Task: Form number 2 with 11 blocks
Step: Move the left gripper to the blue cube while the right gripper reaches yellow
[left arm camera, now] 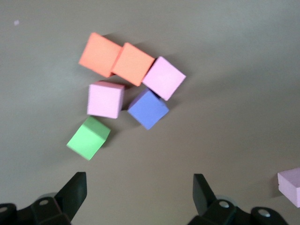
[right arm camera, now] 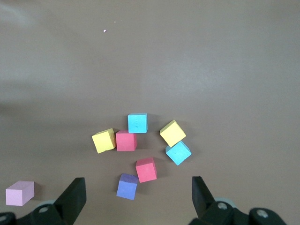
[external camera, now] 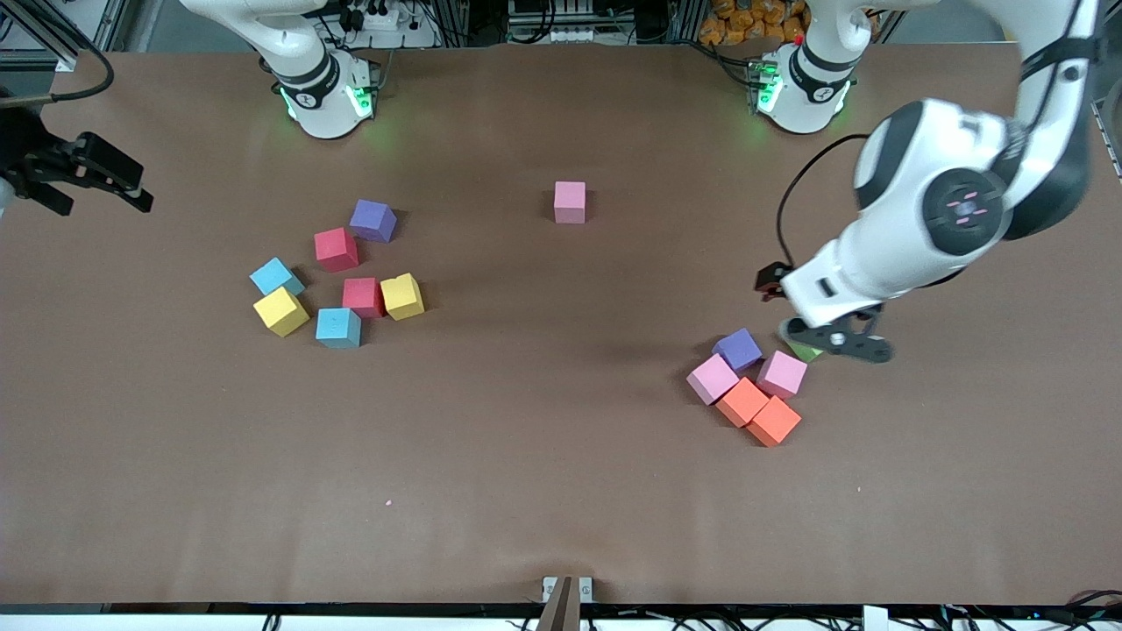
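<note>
The blocks lie in two loose groups plus one alone; no number 2 is in view. Toward the right arm's end lie purple [external camera: 373,220], red [external camera: 336,249], blue [external camera: 276,277] and yellow [external camera: 280,311] blocks among several. A pink block [external camera: 570,202] sits alone mid-table. Toward the left arm's end, two orange [external camera: 742,401], two pink [external camera: 712,379] and a purple block [external camera: 737,349] touch. My left gripper [external camera: 837,342] [left arm camera: 139,186] hangs open beside this group, over the green cube [left arm camera: 88,138]. My right gripper [external camera: 95,186] [right arm camera: 137,188] is open, high above the other group.
The green cube [external camera: 805,352] is partly hidden under the left gripper in the front view. A small bracket [external camera: 567,589] sits at the table edge nearest the front camera. Bare brown tabletop [external camera: 561,394] spreads between the two groups.
</note>
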Robot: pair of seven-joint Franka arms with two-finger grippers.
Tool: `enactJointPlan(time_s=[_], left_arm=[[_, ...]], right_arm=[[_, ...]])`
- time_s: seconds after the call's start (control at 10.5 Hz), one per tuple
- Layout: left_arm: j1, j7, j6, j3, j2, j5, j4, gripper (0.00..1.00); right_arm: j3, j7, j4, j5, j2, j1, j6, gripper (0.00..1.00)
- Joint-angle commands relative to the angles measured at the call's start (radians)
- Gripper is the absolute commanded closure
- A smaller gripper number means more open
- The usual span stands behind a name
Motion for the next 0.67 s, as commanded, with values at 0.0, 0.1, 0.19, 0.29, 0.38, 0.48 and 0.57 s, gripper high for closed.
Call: enactJointPlan(time_s=[0.0, 0.1, 0.19, 0.29, 0.38, 0.48, 0.57], left_arm=[[-0.053, 0.099, 0.041, -0.004, 0.069, 0.063, 0.006, 0.00], [-0.054, 0.134, 0.055, -0.005, 0.083, 0.065, -0.002, 0.00], [-0.050, 0.203, 0.091, -0.005, 0.083, 0.063, -0.038, 0.00], [-0.048, 0.214, 0.137, -0.005, 0.066, 0.065, -0.092, 0.00], [-0.048, 0.228, 0.197, -0.010, 0.058, 0.066, -0.138, 0.00], [-0.045, 0.249, 0.240, -0.016, 0.054, 0.075, -0.168, 0.00], [-0.047, 0.257, 0.259, -0.016, 0.055, 0.104, -0.187, 0.00]], right_arm=[[0.000, 0.024, 0.006, 0.008, 0.020, 0.022, 0.008, 0.00], [0.000, 0.024, 0.006, 0.008, 0.029, 0.024, 0.017, 0.00], [0.002, 0.024, 0.006, 0.009, 0.054, 0.034, 0.020, 0.00], [0.000, 0.024, 0.006, 0.009, 0.069, 0.048, 0.039, 0.00], [0.002, 0.024, 0.006, 0.011, 0.085, 0.054, 0.063, 0.00], [0.002, 0.014, 0.005, 0.012, 0.108, 0.054, 0.088, 0.00], [0.002, 0.007, -0.007, 0.012, 0.131, 0.051, 0.118, 0.00]])
